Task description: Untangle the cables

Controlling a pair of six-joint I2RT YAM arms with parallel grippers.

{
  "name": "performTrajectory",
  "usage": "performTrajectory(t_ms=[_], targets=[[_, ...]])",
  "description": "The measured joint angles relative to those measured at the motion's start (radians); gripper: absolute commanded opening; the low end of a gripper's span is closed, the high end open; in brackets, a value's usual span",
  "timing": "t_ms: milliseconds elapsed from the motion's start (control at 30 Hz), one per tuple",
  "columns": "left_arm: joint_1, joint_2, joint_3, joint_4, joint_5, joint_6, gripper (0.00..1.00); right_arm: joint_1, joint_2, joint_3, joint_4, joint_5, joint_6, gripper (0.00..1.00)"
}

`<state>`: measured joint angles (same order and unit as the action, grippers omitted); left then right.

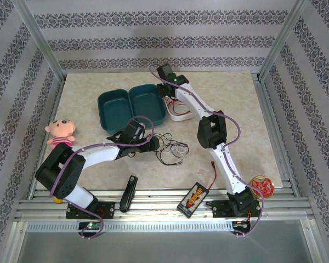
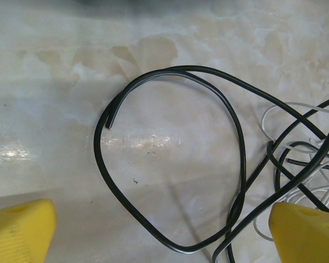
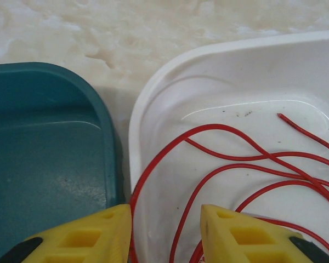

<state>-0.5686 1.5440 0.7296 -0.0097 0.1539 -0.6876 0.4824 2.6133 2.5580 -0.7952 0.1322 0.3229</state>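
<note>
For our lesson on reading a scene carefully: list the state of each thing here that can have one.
Left end effector, open, empty.
Right end effector, open above the white tray.
Red cable, lying loose in the white tray.
Black cable, tangled with the white cable on the table.
Teal case, open.

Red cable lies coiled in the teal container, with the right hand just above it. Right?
No. The red cable lies in the white tray, not in the teal container beside it. The right wrist view shows its loops on the tray's floor, with the right hand just above it.
</note>
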Motion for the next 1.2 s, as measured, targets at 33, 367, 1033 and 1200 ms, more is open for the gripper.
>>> performTrajectory(t_ms=[33, 367, 1033, 1200], targets=[[0.000, 0.000, 0.000, 0.000, 0.000, 0.000, 0.99, 0.003, 0.000, 0.001, 0.000, 0.000, 0.003, 0.40], [0.000, 0.000, 0.000, 0.002, 0.000, 0.000, 0.99, 0.000, 0.000, 0.002, 0.000, -0.018, 0.021, 0.42], [0.000, 0.000, 0.000, 0.002, 0.000, -0.002, 0.99, -0.009, 0.000, 0.003, 0.000, -0.070, 0.042, 0.34], [0.000, 0.000, 0.000, 0.002, 0.000, -0.002, 0.99, -0.009, 0.002, 0.013, 0.000, -0.074, 0.042, 0.33]])
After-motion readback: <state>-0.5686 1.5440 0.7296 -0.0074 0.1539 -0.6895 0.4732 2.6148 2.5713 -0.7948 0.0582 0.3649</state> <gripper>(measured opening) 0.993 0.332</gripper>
